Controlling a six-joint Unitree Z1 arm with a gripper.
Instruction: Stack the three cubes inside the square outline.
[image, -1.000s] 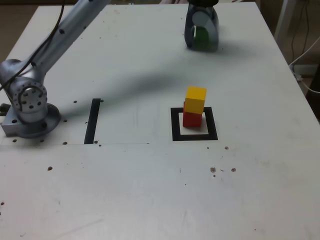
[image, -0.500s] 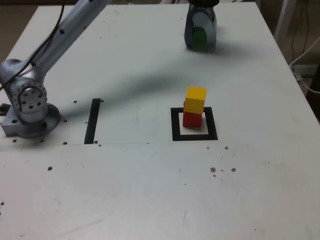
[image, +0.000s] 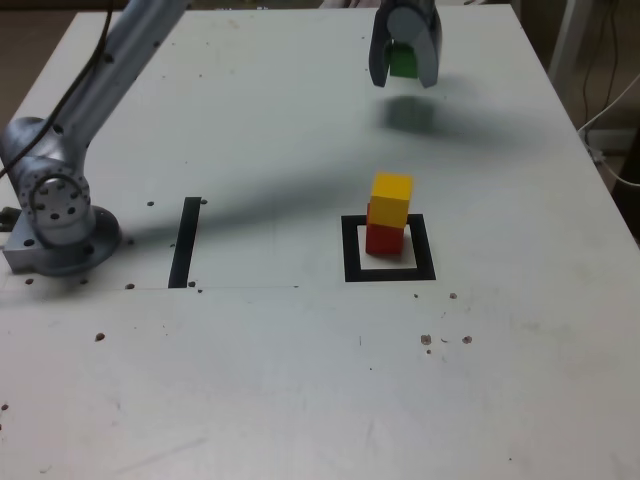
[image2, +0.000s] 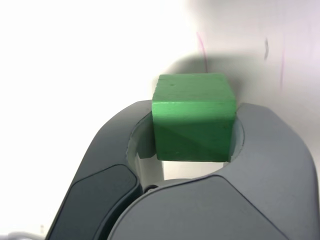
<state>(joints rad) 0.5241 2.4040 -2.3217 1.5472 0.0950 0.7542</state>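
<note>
Two cubes, yellow (image: 391, 198) on red (image: 384, 237), sit in the outline (image: 389, 272); gripper (image: 403, 62) clamps green (image2: 194, 116), seemingly clear of the table (image: 300, 380).

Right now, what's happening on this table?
A robot arm is stacking cubes. Its gripper is shut on the green cube and holds it above the table, at the far side. Nearer the camera, the yellow cube sits on the red cube inside the square outline. The green one is not yet on the stack.
</note>
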